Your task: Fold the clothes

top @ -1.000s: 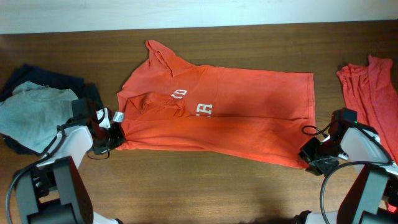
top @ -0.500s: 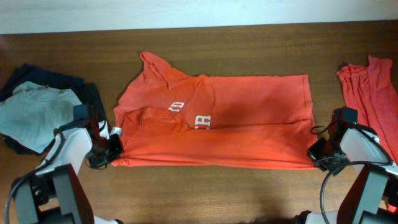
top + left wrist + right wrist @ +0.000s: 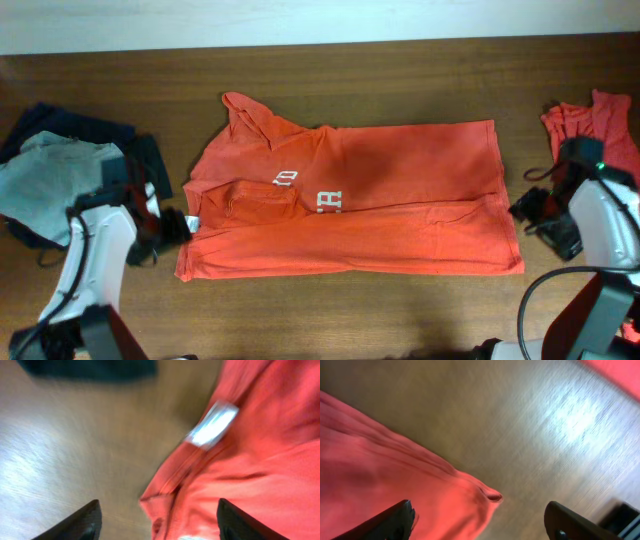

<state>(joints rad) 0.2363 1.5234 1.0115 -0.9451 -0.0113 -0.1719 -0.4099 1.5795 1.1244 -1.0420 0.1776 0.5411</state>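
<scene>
The clothes, an orange-red T-shirt point(image 3: 400, 190) with white lettering point(image 3: 328, 200), lie spread across the middle of the table, the near half doubled over lengthwise. My left gripper point(image 3: 172, 228) stands open just off its left edge. In the left wrist view the gripper point(image 3: 160, 522) has wide-apart jaws, with a loose shirt corner point(image 3: 165, 500) lying between them and the white tag point(image 3: 212, 430) beyond. My right gripper point(image 3: 530, 208) is open beside the shirt's right edge. In the right wrist view the gripper point(image 3: 480, 522) holds nothing, and the shirt's corner point(image 3: 487, 494) rests on the wood.
A pale grey-blue tee point(image 3: 50, 175) lies on dark navy garments point(image 3: 85, 125) at the far left. Another red garment point(image 3: 590, 130) is bunched at the far right. A pale wall strip point(image 3: 320, 20) runs along the table's back edge.
Both grippers have opened and let go of the shirt. Its near edge now lies flatter and closer to the front. The right gripper has drawn back to the right.
</scene>
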